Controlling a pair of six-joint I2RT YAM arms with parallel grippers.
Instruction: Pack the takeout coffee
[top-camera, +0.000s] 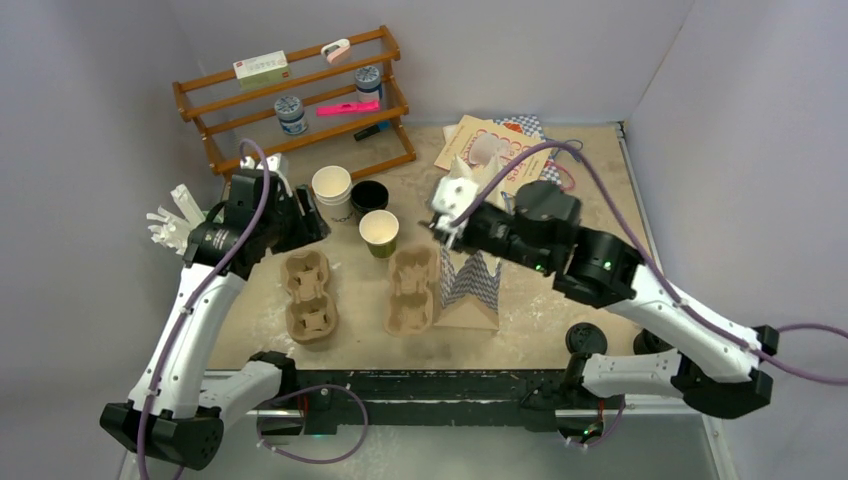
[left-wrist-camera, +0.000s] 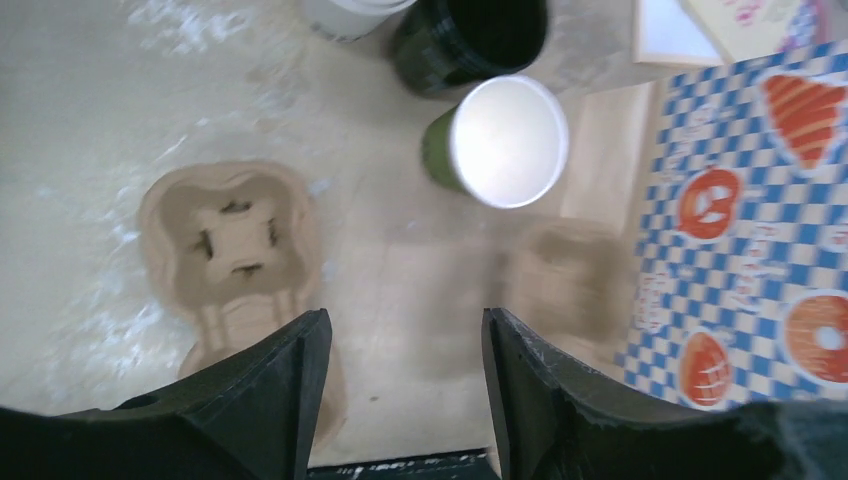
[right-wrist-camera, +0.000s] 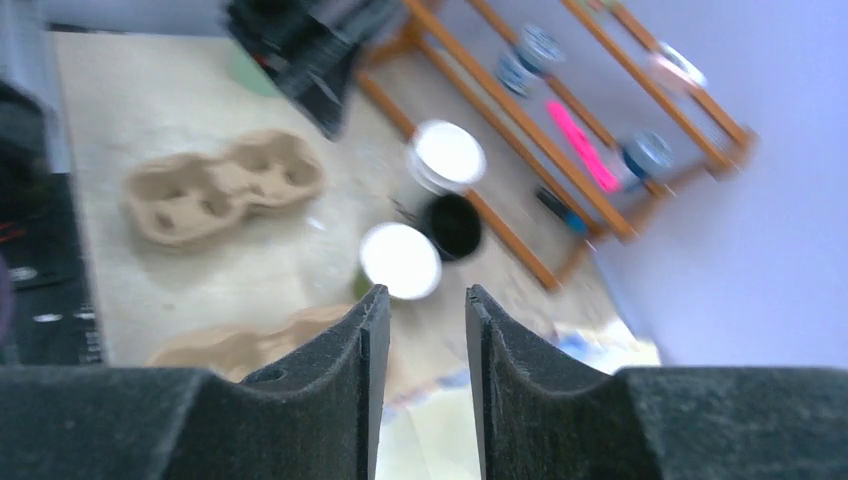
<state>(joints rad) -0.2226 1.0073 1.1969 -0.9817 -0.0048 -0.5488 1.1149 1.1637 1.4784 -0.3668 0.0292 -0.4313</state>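
**Step in hand (judged):** approach; nothing is lifted yet.

**Left pincer**: jaws apart and empty, hanging over the worktop at 9 o'clock of the cups.

**Right pincer**: jaws a narrow gap apart, nothing between them, at 3 o'clock of the cups.

**Next move (judged):** one pincer must come down around the black cup's wall without knocking its two close neighbours, then lower it into a carrier well.

**Count, near to far**
- Pulp cup carriers: two, the left carrier and the right carrier, both unfilled.
- Zigzag paper bag: one, just beside the right carrier at its 3 o'clock.
- Green cup: one, white inside.
- Black cup, the takeout coffee: one, upright on the worktop at 11 o'clock of the green cup, outside any carrier. Two black lids lie on the worktop at the near right.
- White cup stack: one, at 9 o'clock of the black cup.
- Wooden rack: one, at the far wall.
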